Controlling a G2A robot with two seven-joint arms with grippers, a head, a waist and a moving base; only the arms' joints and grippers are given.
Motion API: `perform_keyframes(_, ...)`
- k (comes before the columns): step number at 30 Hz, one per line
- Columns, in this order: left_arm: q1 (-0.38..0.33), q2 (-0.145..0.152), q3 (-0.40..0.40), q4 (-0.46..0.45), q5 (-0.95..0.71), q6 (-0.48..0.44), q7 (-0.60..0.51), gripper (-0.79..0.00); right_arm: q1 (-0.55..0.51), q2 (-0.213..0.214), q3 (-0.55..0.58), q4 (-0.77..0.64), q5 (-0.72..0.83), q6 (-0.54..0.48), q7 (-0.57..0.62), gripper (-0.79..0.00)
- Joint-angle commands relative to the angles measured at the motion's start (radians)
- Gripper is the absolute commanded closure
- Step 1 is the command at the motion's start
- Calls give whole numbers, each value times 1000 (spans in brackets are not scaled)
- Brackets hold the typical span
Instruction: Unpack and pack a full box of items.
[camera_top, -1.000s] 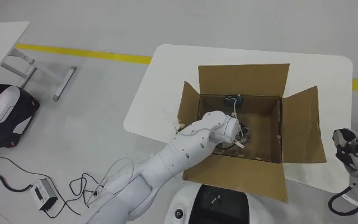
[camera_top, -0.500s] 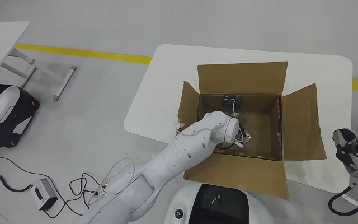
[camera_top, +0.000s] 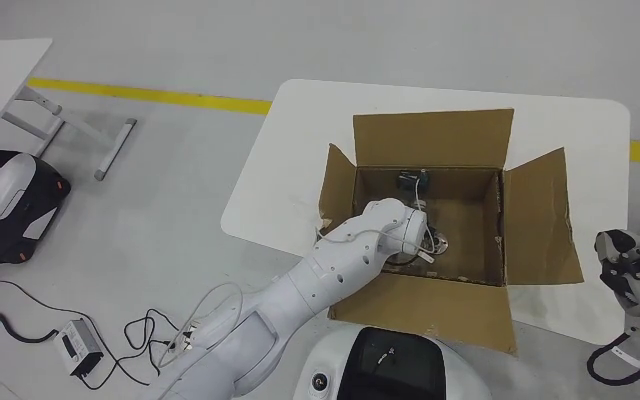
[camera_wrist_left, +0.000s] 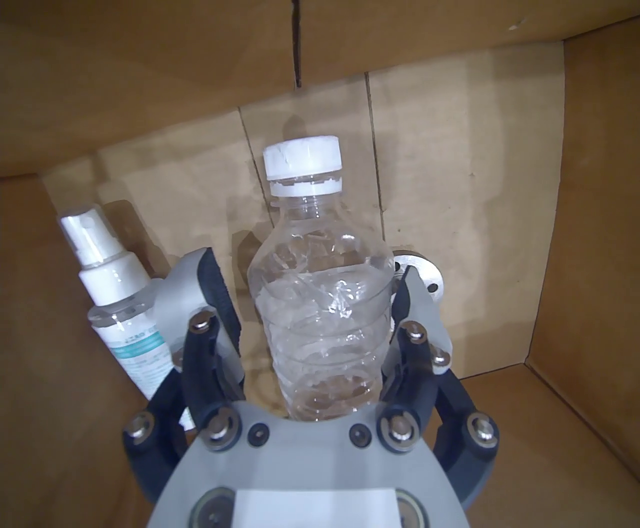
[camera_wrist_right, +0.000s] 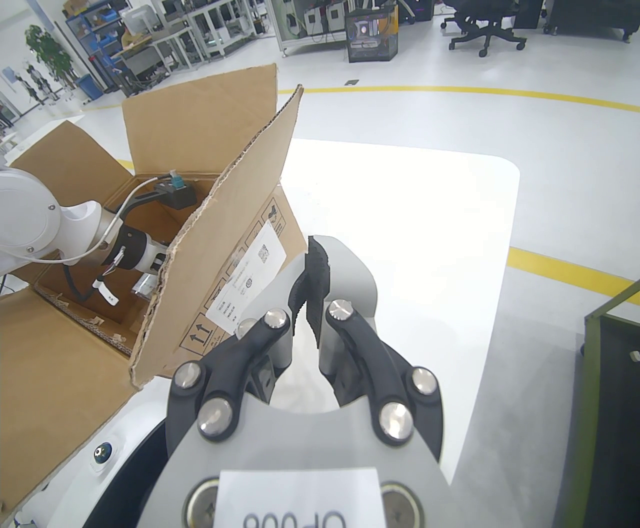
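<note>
Left gripper (camera_wrist_left: 310, 274), entering the box (camera_top: 435, 140) from seven o'clock, straddles the water bottle (camera_wrist_left: 317, 300), jaws unclamped. I'd centre it, squeeze mid-body and avoid the neighbouring spray bottle (camera_wrist_left: 120, 300).

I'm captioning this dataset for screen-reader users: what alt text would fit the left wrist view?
The left gripper straddles a clear plastic bottle with a white cap inside a cardboard box, with a gap visible between one finger and the bottle. A spray bottle with a white top is beside it.
</note>
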Motion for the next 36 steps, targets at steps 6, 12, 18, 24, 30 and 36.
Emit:
perform_keyframes(6,3,-4,-11,-7,17,-3,-2,0,0,0,0,0,0,0,0,0)
perform_keyframes(12,11,-2,-29,-58,44,-9,-7,0,-7,-2,-4,-4,7,-3,-13,-785)
perform_keyframes(18,30,8,-69,-156,69,-17,-46,0,-9,-4,30,-9,78,-1,-31,-785)
perform_keyframes(24,62,22,-113,-281,96,-27,-115,0,-13,-6,77,5,338,-73,-3,-785)
perform_keyframes(30,101,31,-164,-396,71,-45,-173,0,-3,0,105,20,591,-137,116,-785)
perform_keyframes(36,125,39,-192,-453,101,-54,-191,0,4,2,49,30,643,-135,193,-785)
